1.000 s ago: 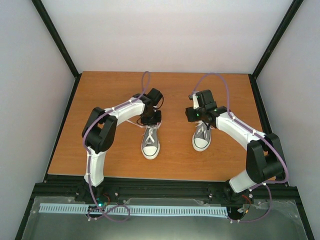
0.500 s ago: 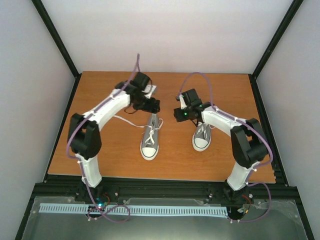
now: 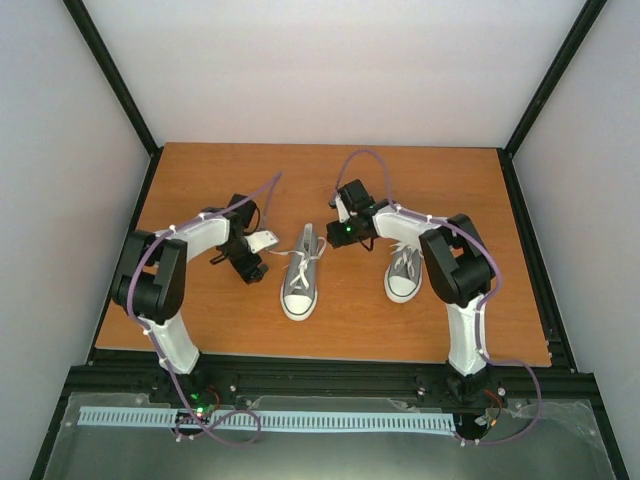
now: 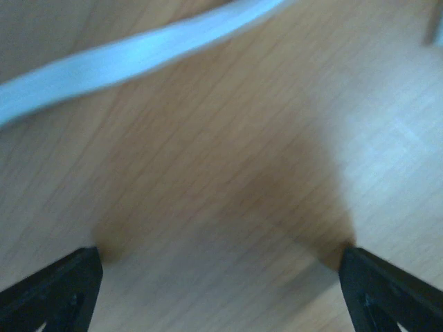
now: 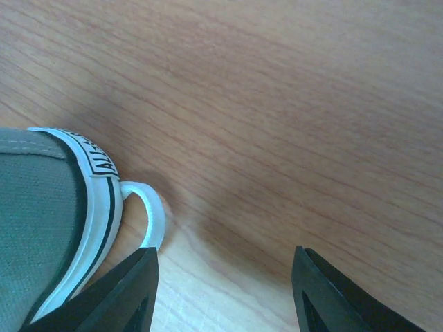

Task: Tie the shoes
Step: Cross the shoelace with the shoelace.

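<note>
Left arm (image 3: 215,235) has swung down beside the left shoe (image 3: 300,280); its jaws gape wide, the right arm's are half open, both empty.

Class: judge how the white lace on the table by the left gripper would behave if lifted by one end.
The lace looks flat and thin, so probably floppy; it would droop. It likely weighs almost nothing. The lace loop beside the shoe curves freely, suggesting it holds no shape.
</note>
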You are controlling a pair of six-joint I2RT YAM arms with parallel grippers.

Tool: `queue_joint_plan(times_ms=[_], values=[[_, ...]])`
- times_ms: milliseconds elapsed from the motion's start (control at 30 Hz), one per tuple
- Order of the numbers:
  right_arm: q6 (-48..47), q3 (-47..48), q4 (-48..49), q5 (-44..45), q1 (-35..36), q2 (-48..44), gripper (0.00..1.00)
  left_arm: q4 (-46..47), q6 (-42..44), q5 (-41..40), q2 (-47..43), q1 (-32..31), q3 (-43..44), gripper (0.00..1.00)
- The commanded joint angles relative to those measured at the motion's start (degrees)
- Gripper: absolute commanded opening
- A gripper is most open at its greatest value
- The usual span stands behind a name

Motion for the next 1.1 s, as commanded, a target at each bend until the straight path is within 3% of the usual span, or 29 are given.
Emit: queue_joint_plan(times_ms=[0, 300, 500, 633, 733, 833, 900, 933, 1067], values=[[0.5, 3.2, -1.5, -1.7, 1.2, 2.9, 0.54, 8.6, 11.4, -5.7, 3.8, 1.6, 1.3, 0.99], [0.6, 5.1, -2.9, -0.9, 2.8, 3.1, 0.55, 4.1, 22.7, 3.5, 4.4, 4.0, 5.5, 0.95], [0.3, 7.0, -4.3, 1.0, 3.7, 5.6, 0.55, 7.5, 25.3, 3.1, 8.5, 6.5, 10.0, 0.92], [-1.0, 8.9, -7.2, 5.7, 4.4, 8.6, 0.53, 8.1, 26.4, -3.3, 15.4, 7.4, 15.4, 0.89], [-1.6, 8.8, -8.5, 7.9, 4.5, 9.1, 0.46, 6.6, 27.6, -5.2, 20.0, 7.4, 18.4, 0.88], [-2.1, 7.9, -8.4, 7.9, 4.5, 7.9, 0.24, 2.5, 28.7, -4.0, 21.3, 7.4, 19.0, 0.85], [-2.6, 7.7, -8.5, 7.8, 4.4, 7.0, 0.11, 1.0, 29.8, -3.0, 20.6, 7.4, 17.6, 0.74], [-2.7, 7.5, -8.4, 7.8, 4.4, 6.2, 0.04, 0.7, 30.2, -2.6, 20.1, 7.4, 16.8, 0.62], [-2.5, 5.5, -6.9, 8.6, 3.3, 1.3, 0.03, -1.0, 29.2, -1.2, 18.2, 7.4, 14.7, 0.04]])
